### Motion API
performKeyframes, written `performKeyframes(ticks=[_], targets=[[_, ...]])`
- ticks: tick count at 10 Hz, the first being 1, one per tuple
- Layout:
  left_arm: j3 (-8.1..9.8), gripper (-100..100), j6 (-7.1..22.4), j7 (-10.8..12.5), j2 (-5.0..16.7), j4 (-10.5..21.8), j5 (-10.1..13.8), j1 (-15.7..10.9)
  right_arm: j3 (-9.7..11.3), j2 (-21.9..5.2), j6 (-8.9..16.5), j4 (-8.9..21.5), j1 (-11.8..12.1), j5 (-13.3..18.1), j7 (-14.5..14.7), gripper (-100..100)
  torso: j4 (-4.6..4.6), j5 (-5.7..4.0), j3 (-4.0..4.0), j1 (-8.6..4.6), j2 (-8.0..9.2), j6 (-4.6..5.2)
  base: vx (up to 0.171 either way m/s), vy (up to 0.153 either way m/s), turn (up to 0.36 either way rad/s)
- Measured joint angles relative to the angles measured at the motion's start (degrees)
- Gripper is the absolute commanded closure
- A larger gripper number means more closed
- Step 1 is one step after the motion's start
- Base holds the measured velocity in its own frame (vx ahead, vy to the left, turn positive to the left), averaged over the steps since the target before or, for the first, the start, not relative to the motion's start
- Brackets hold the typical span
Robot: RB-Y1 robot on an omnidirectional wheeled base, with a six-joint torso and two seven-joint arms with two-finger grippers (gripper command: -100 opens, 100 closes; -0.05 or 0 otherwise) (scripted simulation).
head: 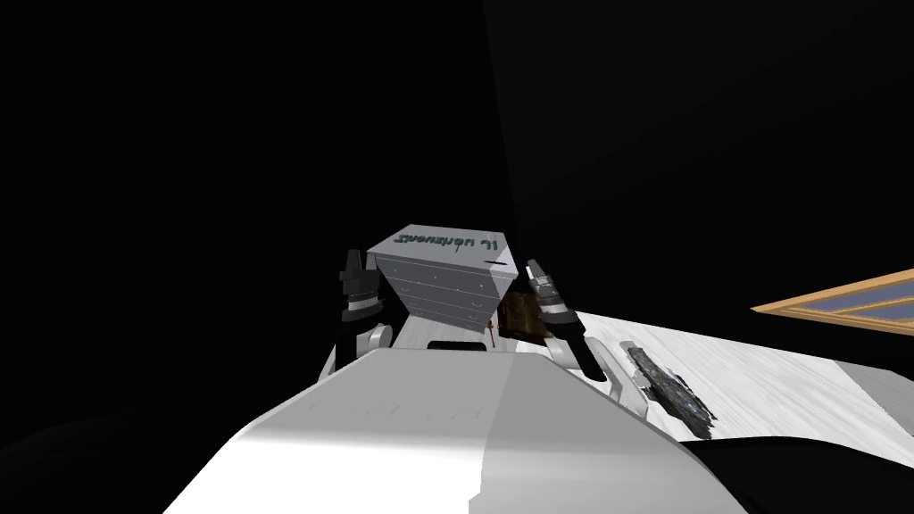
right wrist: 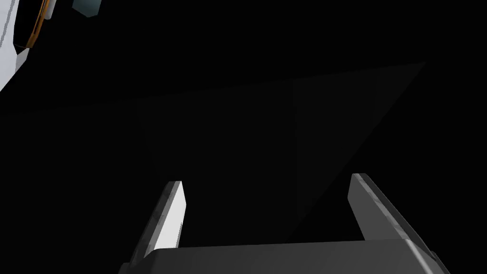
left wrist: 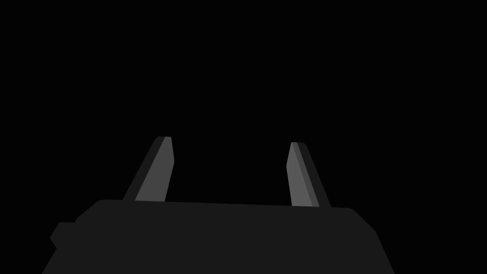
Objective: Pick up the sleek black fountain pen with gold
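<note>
Approach is in hand: the left gripper (left wrist: 230,140) and right gripper (right wrist: 268,177) are held wide open, empty. What may be the pen (head: 494,261) is seen on the dresser (head: 446,287) at twelve o'clock and must be neared.

The head camera looks steeply down and forward, rolled, onto a chest of drawers (head: 444,281) close ahead. The left wrist camera looks along the left end effector (left wrist: 230,140) into a black area. The right wrist camera looks along the right end effector (right wrist: 267,179) at a dark surface.
</note>
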Motion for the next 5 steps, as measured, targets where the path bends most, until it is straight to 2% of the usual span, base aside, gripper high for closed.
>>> performKeyframes(ticks=[5], targets=[[0.00,0,0.0,0.0,0.0,0.0,0.0,0.0,-0.7,-8.1,-1.2,2.3,0.2,1.3,0.7,-100,-0.01,0.00,-0.02,0.02,-0.04,0.00,-0.037,0.017,0.038]])
